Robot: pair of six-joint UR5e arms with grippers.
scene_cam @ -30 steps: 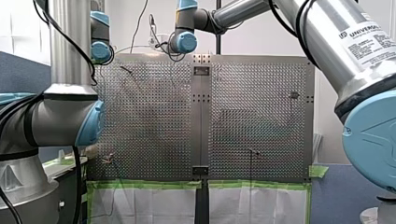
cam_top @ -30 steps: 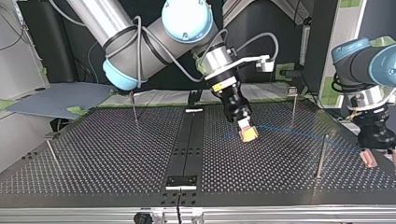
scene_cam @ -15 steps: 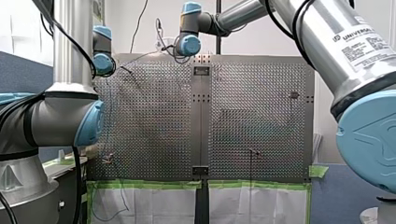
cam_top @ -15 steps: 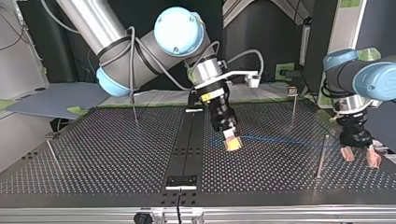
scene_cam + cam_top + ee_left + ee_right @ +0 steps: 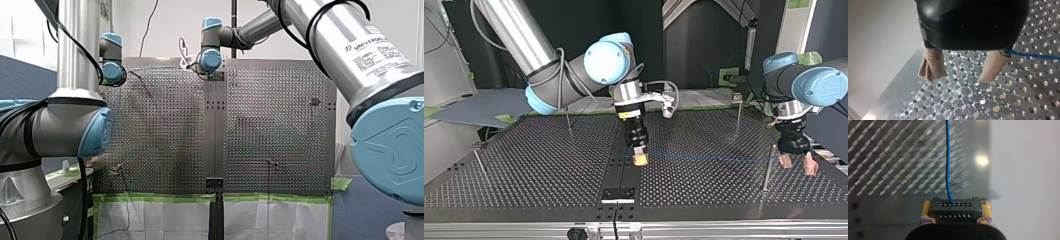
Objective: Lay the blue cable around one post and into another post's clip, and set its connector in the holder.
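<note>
In the top view my right gripper [image 5: 640,159] hangs over the table's dark centre strip [image 5: 625,160], its yellow pads shut on the cable's connector. The right wrist view shows that black connector [image 5: 955,207] clamped between the pads, with the blue cable [image 5: 948,162] running straight ahead of it. The blue cable [image 5: 709,157] stretches low over the table toward the top view's right, to a thin post [image 5: 768,167]. My left gripper [image 5: 796,162] stands open beside that post. In the left wrist view its beige fingers [image 5: 931,65] hold nothing, and the cable [image 5: 1033,55] passes beside one finger.
More thin posts stand at the top view's back right [image 5: 738,115], back left [image 5: 567,120] and far left [image 5: 479,165]. A black holder [image 5: 619,194] sits on the centre strip near the front edge. In the front view both arms' wrists [image 5: 210,55] hang over the table's far end.
My right gripper has carried the connector toward the top view's left, from the right half to over the centre strip. My left gripper has shifted left, closer to the post, still open.
</note>
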